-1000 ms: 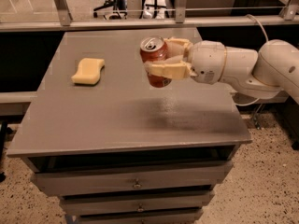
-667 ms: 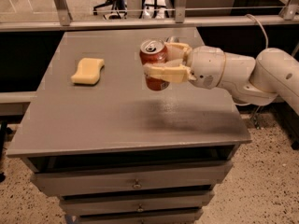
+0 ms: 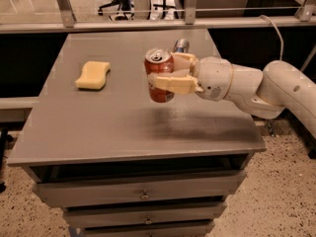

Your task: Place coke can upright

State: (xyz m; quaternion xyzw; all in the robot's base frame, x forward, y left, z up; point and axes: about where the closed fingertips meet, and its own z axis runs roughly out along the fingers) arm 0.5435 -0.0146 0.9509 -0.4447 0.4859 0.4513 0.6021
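Observation:
The coke can (image 3: 159,65) is red-orange with a silver top and stands upright in the air, held above the middle of the grey table (image 3: 98,122). My gripper (image 3: 163,73) comes in from the right on a white arm and is shut on the can, one cream finger in front of it and one behind. The can's base hangs a little above the tabletop, with its shadow on the surface below.
A yellow sponge (image 3: 93,75) lies on the table's left side. The top of a slim silver-and-blue can (image 3: 181,45) shows behind my gripper. Drawers (image 3: 143,195) sit under the tabletop. A rail and glass partition run behind the table.
My gripper has moved slightly left and lower with the can held upright. The sponge has not moved.

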